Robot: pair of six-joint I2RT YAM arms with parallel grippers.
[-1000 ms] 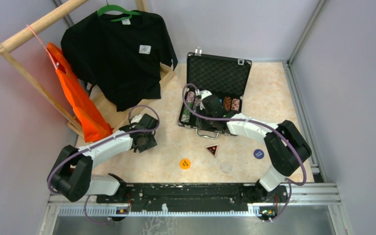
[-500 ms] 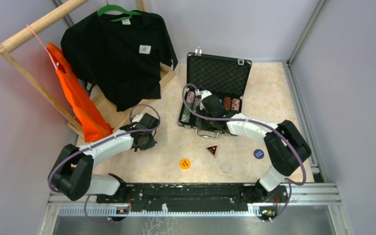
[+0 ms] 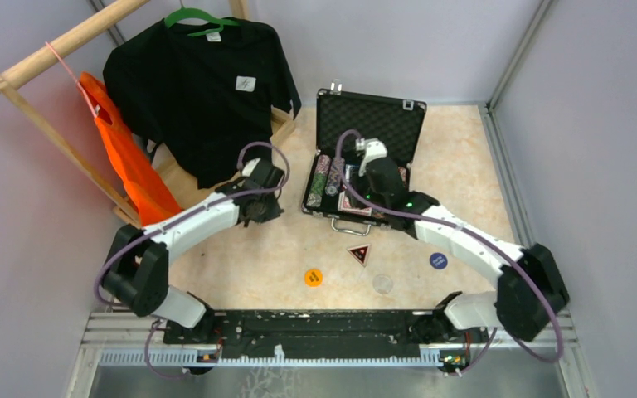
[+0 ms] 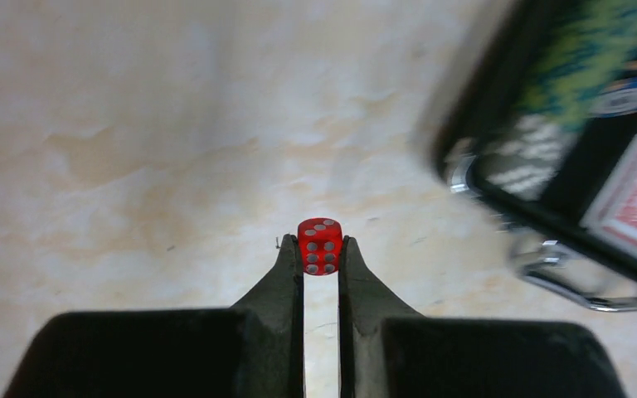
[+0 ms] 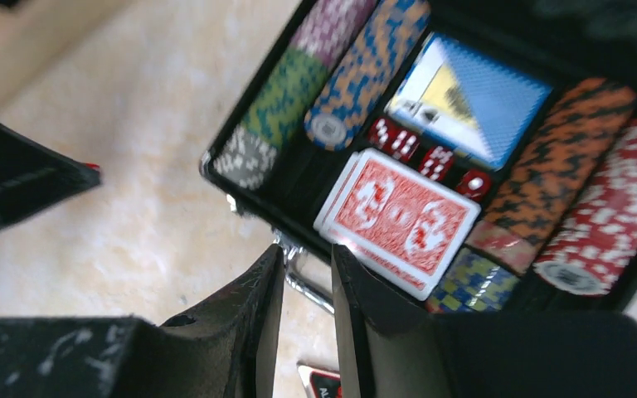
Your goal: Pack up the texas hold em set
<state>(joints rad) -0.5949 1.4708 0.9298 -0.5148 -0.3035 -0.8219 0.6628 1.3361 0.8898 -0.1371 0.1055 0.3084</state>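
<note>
While the left gripper clamps a red die between its fingertips, evidently to carry it to the open case lying just to its right, the right gripper hangs over the case's front edge, fingers slightly apart and empty. More dice sit beside the cards inside.

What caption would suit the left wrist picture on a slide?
Left gripper pinches a red die between its fingertips, beside the open poker case.
</note>
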